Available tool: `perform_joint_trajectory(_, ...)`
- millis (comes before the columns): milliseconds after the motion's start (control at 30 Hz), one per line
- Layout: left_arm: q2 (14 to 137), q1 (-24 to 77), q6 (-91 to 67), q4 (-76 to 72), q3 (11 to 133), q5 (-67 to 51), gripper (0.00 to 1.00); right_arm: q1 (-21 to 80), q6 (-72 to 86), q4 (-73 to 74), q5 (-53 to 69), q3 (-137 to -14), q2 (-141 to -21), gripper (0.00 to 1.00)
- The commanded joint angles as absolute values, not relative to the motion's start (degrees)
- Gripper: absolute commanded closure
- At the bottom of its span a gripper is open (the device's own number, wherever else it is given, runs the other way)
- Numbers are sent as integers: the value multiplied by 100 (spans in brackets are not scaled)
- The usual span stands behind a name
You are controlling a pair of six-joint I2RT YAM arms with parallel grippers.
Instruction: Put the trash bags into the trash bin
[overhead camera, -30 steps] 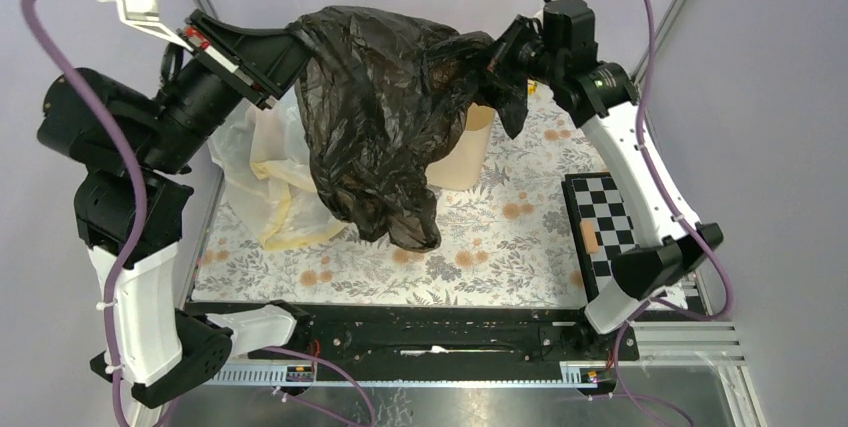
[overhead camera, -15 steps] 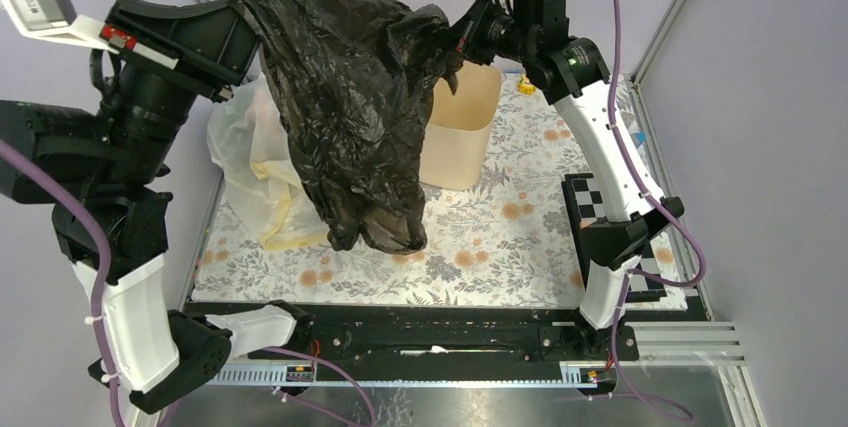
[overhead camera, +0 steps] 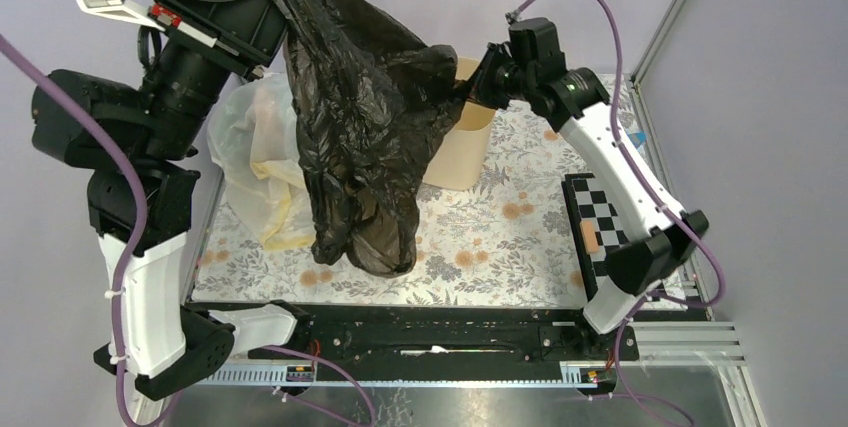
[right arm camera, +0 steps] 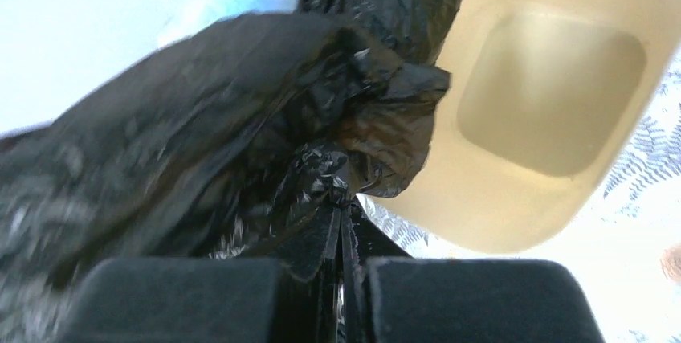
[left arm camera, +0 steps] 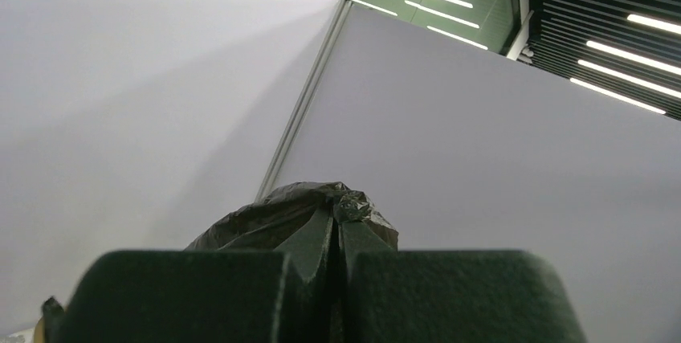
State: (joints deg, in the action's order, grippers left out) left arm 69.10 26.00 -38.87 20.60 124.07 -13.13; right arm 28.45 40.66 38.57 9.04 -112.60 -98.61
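Noted black bag (overhead camera: 360, 137) hanging above worktop's far-left part, clamped at separate top folds by left gripper (left arm camera: 335, 234) and right gripper (right arm camera: 342, 218). Noted trash bin (overhead camera: 460, 157) upright near far edge, partly covered by bag.

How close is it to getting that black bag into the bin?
Done: the left tool and right tool each grip the black bag, holding it up. In hand: it hangs beside the bin. Left: the bin looks empty, so the bag must go in.
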Motion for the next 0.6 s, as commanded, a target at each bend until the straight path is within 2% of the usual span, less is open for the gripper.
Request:
perform_joint_trajectory(0,6848,2575,-3783,1598,12279,-1098,100,2865,3910,3698,816,-10798,-8770,100)
perform_joint_trajectory(200,6895,2575,-3832,1480,12128,-1034,100,2870,3731,3651,461,-10419,-8423,99)
perform_joint_trajectory(467,7459,2575,-3662,1695,12485,-723,100,2821,3667,3728,414,-11169,-9529,100)
perform_joint_trajectory(567,7673,2575,-3567,1820,12671,-608,100,2730,3605,3876,497,-11914,-10162,100)
